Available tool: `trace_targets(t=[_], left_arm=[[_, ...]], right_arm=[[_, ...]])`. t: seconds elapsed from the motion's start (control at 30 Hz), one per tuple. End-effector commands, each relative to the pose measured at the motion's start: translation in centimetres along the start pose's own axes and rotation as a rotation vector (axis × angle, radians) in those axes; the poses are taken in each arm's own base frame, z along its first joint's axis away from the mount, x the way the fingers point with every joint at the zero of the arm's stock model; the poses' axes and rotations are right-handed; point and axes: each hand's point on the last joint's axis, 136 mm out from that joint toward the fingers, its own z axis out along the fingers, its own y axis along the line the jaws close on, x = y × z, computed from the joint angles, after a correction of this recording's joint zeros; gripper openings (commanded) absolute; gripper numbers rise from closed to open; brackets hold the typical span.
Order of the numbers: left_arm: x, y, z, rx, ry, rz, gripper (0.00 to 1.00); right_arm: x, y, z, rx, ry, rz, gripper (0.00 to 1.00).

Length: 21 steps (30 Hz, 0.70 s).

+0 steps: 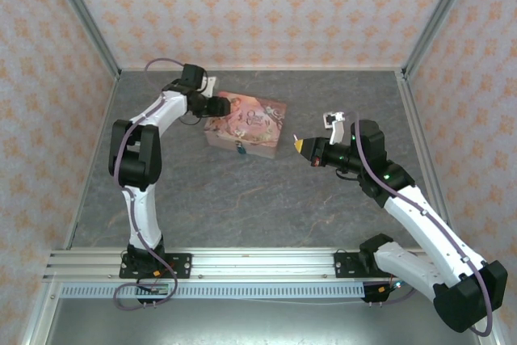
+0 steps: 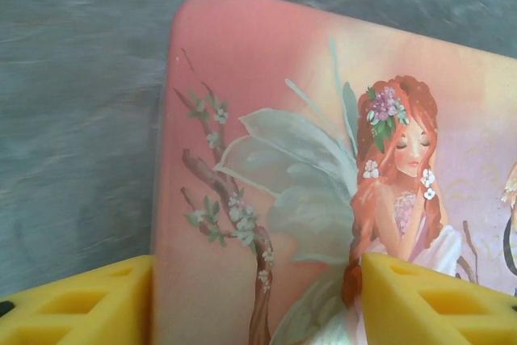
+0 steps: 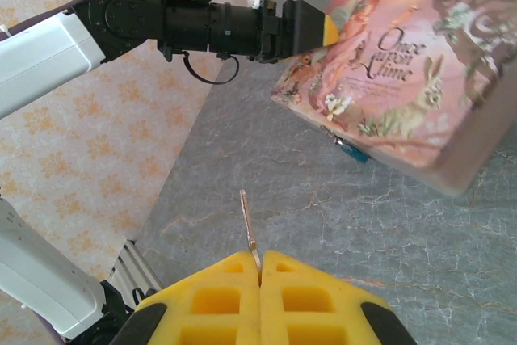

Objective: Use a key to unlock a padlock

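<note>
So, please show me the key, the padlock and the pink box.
key (image 3: pixel 249 228): right wrist view, its shaft.
padlock (image 3: pixel 354 153): right wrist view, its blue body.
pink box (image 3: pixel 388 70): right wrist view, its lid.

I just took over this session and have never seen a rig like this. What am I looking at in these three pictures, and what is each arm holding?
You have two robot arms bolted at the near edge of a grey table. The wide picture comes from a fixed camera above and behind them. The other two come from a camera on each wrist, looking out past that arm's own yellow gripper.

On the table lies a pink box printed with a fairy picture. A tiny blue padlock hangs on its front side.

The left gripper is at the box's far left corner and clamps its edge. The right gripper is shut on a thin key, which points toward the box but is well apart from the padlock.
</note>
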Motion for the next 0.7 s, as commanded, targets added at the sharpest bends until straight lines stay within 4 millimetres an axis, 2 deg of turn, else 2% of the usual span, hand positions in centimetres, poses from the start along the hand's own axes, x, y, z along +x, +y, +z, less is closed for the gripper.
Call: trace_targets(t=[0.0,0.23,0.37,0.53,0.67], left_arm=[[3.7,-1.2,2.1,0.031,0.149,0.098,0.61],[4.7,-5.6,2.7,0.126,0.175,0.194,0.60],[4.6,-7.4,2.6,0.151,0.164,0.222,0.64],[2.7,-8.2,1.3,0.144,0.098,0.217,0.71],[0.0,-8.6,-1.6,0.098,-0.001,0.237,0.77]], right_arm=[[0.3,-0.1,-0.1,-0.001,-0.003,-0.024,0.01],[0.6,-0.3,0.1,-0.005,-0.002,-0.011,0.01],[0.7,-0.4,0.3,-0.009,-0.002,-0.001,0.01],[0.9,-0.8,0.5,-0.001,0.003,0.011,0.01],[1.0,-1.0,0.6,0.007,0.010,0.018,0.01]])
